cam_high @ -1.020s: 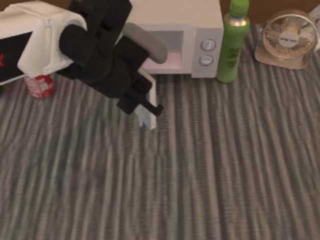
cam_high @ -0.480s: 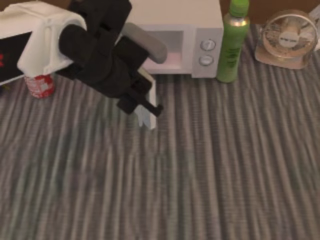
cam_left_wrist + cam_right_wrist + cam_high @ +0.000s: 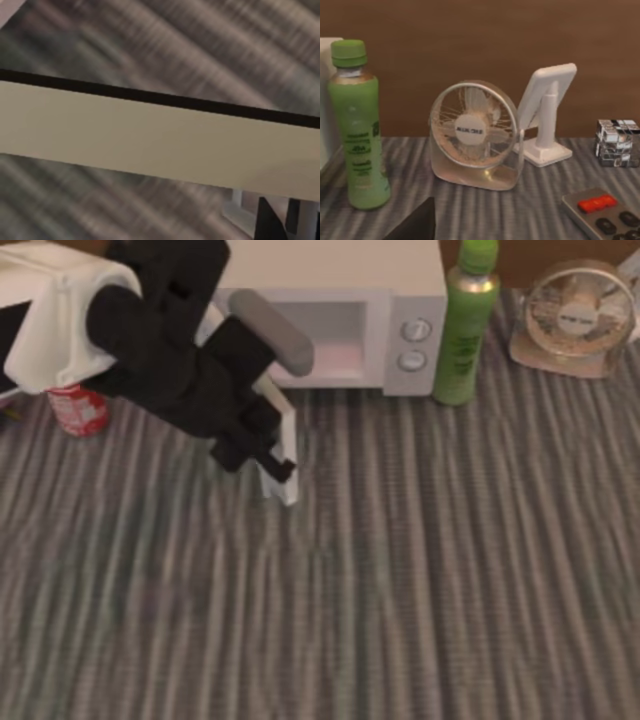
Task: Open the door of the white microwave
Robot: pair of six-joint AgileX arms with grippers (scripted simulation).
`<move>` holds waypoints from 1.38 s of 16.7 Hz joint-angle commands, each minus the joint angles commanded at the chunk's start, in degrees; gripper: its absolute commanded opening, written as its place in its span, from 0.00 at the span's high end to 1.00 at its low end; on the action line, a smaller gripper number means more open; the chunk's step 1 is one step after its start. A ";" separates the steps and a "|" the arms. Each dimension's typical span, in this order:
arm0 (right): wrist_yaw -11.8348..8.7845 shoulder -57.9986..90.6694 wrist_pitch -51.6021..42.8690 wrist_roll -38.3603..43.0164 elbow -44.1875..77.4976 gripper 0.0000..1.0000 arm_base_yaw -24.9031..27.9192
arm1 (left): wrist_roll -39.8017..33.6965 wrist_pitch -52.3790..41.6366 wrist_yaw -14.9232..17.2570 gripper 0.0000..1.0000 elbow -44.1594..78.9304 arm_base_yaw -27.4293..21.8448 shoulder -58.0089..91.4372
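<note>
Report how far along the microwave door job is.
Done: the door stands swung out from the white microwave, and the pale cavity shows. In hand: the left gripper is at the door's free edge, at the top view's left of the microwave's front. Left: perhaps a little more swing, then letting go. The right arm is out of the top view, parked facing the fan.

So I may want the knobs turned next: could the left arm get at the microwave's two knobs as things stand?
Probably yes. The two knobs face the open table with nothing before them; the green bottle stands just beside them. The left gripper is busy at the swung-out door, which it would have to leave first.
</note>
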 joint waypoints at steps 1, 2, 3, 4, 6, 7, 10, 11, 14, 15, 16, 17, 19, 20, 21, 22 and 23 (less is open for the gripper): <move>0.00 0.00 0.00 0.00 0.00 0.00 0.00 | 1.20 -0.25 0.60 1.00 -0.31 0.50 -0.25; 0.00 0.00 0.00 0.00 0.00 0.00 0.00 | 1.95 -0.47 0.98 1.00 -0.56 0.83 -0.37; 0.00 0.00 0.00 0.00 0.00 0.00 0.00 | 2.14 -0.53 1.08 1.00 -0.63 0.91 -0.40; 0.00 0.00 0.00 0.00 0.00 0.00 0.00 | 2.14 -0.53 1.08 1.00 -0.63 0.91 -0.40; 0.00 0.00 0.00 0.00 0.00 0.00 0.00 | 2.14 -0.53 1.08 1.00 -0.63 0.91 -0.40; 0.00 0.00 0.00 0.00 0.00 0.00 0.00 | 2.14 -0.53 1.08 1.00 -0.63 0.91 -0.40; 0.00 0.00 0.00 0.00 0.00 0.00 0.00 | 2.14 -0.53 1.08 1.00 -0.63 0.91 -0.40; 0.00 0.00 0.00 0.00 0.00 0.00 0.00 | 2.14 -0.53 1.08 1.00 -0.63 0.91 -0.40; 0.00 0.00 0.00 0.00 0.00 0.00 0.00 | 2.14 -0.53 1.08 1.00 -0.63 0.91 -0.40; 0.00 0.00 0.00 0.00 0.00 0.00 0.00 | 2.14 -0.53 1.08 1.00 -0.63 0.91 -0.40; 0.00 0.00 0.00 0.00 0.00 0.00 0.00 | 2.14 -0.53 1.08 1.00 -0.63 0.91 -0.40; 0.00 0.00 0.00 0.00 0.00 0.00 0.00 | 2.14 -0.53 1.08 1.00 -0.63 0.91 -0.40; 0.00 0.00 0.00 0.00 0.00 0.00 0.00 | 2.14 -0.53 1.08 1.00 -0.63 0.91 -0.40; 0.00 0.00 0.00 0.00 0.00 0.00 0.00 | 2.14 -0.53 1.08 1.00 -0.63 0.91 -0.40; 0.00 0.00 0.00 0.00 0.00 0.00 0.00 | 2.14 -0.53 1.08 1.00 -0.63 0.91 -0.40; 0.00 0.00 0.00 0.00 0.00 0.00 0.00 | 2.14 -0.53 1.08 1.00 -0.63 0.91 -0.40; 0.00 0.00 0.00 0.00 0.00 0.00 0.00 | 2.14 -0.53 1.08 1.00 -0.63 0.91 -0.40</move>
